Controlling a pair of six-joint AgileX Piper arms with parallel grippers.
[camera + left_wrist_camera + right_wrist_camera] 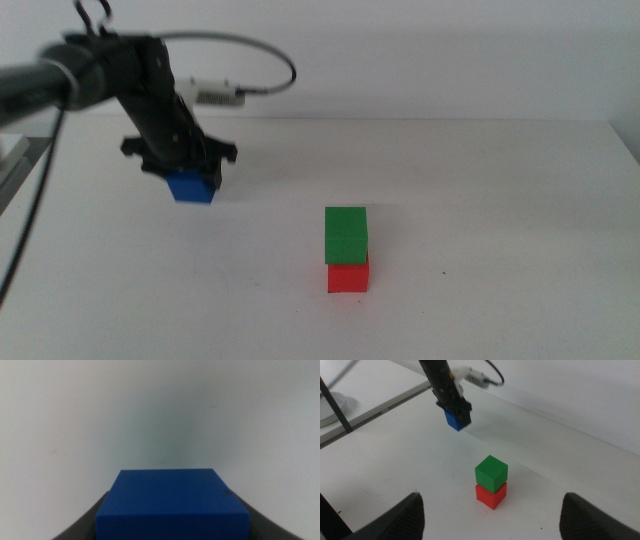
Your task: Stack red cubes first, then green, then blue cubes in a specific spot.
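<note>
A green cube (346, 233) rests on top of a red cube (348, 276) near the middle of the white table, and both show again, green cube (491, 473) over red cube (491, 495), in the right wrist view. My left gripper (188, 172) hangs above the table to the left of that stack, shut on the blue cube (190, 187). The blue cube (172, 505) fills the space between the jaws in the left wrist view. My right gripper (492, 525) stays back from the stack, wide open and holding nothing.
White tabletop (500, 200) surrounds the stack, with a small dark mark (445, 273) to its right. The left arm's cable (270, 55) loops above the table's far edge. A round base and a pole (332, 407) stand beyond the table's edge.
</note>
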